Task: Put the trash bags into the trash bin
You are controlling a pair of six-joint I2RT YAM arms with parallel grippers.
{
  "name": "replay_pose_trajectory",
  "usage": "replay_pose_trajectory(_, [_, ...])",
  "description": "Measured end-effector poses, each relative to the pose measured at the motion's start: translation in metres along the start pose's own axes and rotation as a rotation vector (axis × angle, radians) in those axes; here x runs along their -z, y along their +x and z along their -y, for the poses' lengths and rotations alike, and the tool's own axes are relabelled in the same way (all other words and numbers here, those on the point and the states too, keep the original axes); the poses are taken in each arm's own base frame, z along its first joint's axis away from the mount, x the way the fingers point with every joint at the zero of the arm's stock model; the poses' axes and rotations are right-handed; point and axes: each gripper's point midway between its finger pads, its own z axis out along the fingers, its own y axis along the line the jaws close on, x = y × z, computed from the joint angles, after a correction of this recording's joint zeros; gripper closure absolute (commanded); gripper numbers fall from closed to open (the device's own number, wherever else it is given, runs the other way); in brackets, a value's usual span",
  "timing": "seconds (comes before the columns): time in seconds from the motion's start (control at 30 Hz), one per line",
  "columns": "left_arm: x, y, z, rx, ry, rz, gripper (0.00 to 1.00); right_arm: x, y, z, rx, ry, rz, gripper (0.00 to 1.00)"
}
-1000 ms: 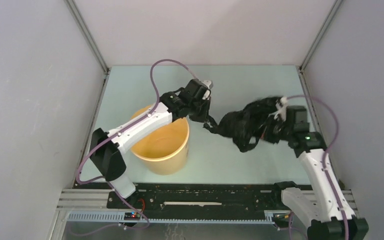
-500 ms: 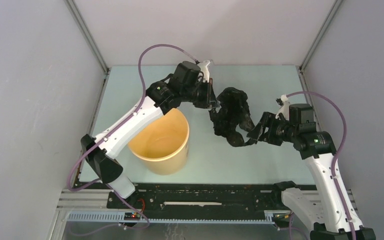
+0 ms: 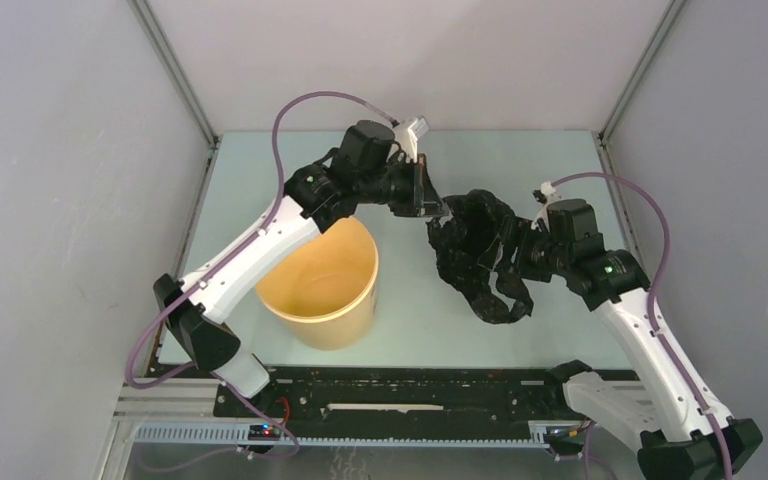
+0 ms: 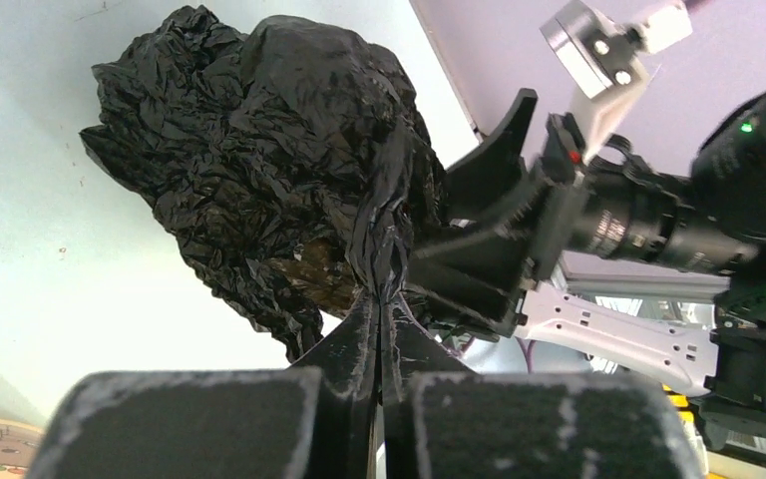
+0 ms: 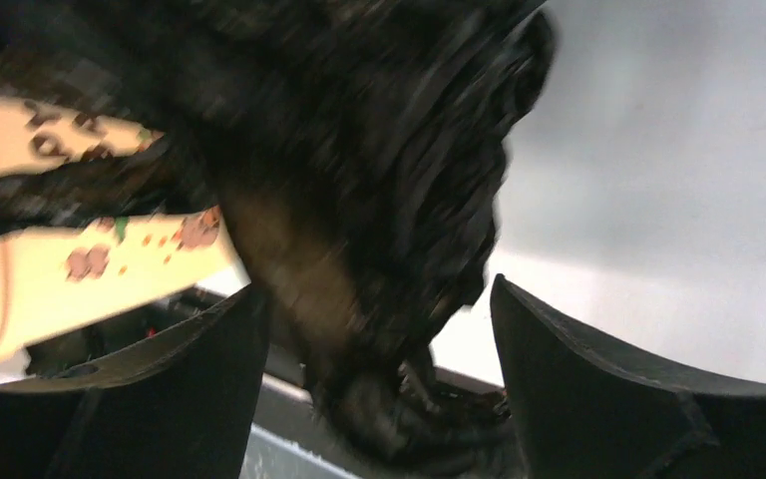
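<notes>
On the pale green table (image 3: 520,160), the yellow trash bin (image 3: 335,325) stands to the left of the left gripper (image 3: 438,212) and nearer to the arm bases. The black trash bag (image 3: 475,250) hangs from the tips of this gripper. It is a long crinkled mass that falls below them and to their right, outside the bin. The left fingers are pressed together on a twisted neck of the plastic. The right gripper (image 3: 515,262) stands just at the other side of the bag, its two fingers spread wide with plastic between them.

Whether the plastic touches either finger, I cannot tell: from above the bag covers those tips, and the right wrist view is blurred. Whether the lower end of the bag rests on the table is also unclear.

One second before, the right gripper was clamped on the bag and the plastic was stretched between both arms. Now only the left one pinches it, and it has moved away from the bin toward the far side.
</notes>
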Motion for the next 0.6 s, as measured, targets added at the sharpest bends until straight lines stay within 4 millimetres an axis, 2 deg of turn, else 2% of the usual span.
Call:
replay_pose_trajectory(0.07, [0.001, 0.001, 0.001, 0.006, 0.004, 0.003, 1.0, -0.008, -0.004, 0.011, -0.018, 0.055, 0.023, 0.36])
replay_pose_trajectory(0.13, [0.003, 0.005, -0.002, 0.015, -0.002, 0.0, 1.0, -0.018, 0.0, 0.022, -0.035, 0.096, 0.025, 0.58])
replay_pose_trajectory(0.23, [0.002, 0.016, -0.015, 0.028, -0.042, -0.013, 1.0, -0.037, 0.02, 0.045, -0.075, 0.155, -0.006, 0.86])
replay_pose_trajectory(0.3, [-0.003, 0.026, -0.033, 0.044, -0.098, -0.025, 1.0, -0.051, 0.033, 0.058, -0.103, 0.183, -0.02, 1.0])
replay_pose_trajectory(0.37, [-0.011, 0.036, -0.052, 0.074, -0.155, -0.056, 1.0, -0.066, 0.04, 0.069, -0.126, 0.211, -0.038, 1.0])
replay_pose_trajectory(0.43, [-0.026, 0.038, -0.075, 0.113, -0.216, -0.087, 1.0, -0.082, 0.037, 0.078, -0.166, 0.248, -0.079, 1.0])
replay_pose_trajectory(0.5, [-0.042, 0.024, -0.095, 0.147, -0.274, -0.093, 1.0, -0.098, 0.009, 0.081, -0.227, 0.279, -0.118, 1.0])
replay_pose_trajectory(0.53, [-0.051, 0.007, -0.102, 0.154, -0.288, -0.066, 1.0, -0.102, -0.015, 0.078, -0.253, 0.292, -0.127, 1.0])
replay_pose_trajectory(0.57, [-0.055, -0.013, -0.105, 0.163, -0.303, -0.044, 1.0, -0.105, -0.045, 0.071, -0.262, 0.289, -0.112, 1.0])
replay_pose_trajectory(0.6, [-0.059, -0.044, -0.099, 0.153, -0.288, 0.008, 1.0, -0.104, -0.092, 0.055, -0.249, 0.267, -0.052, 1.0])
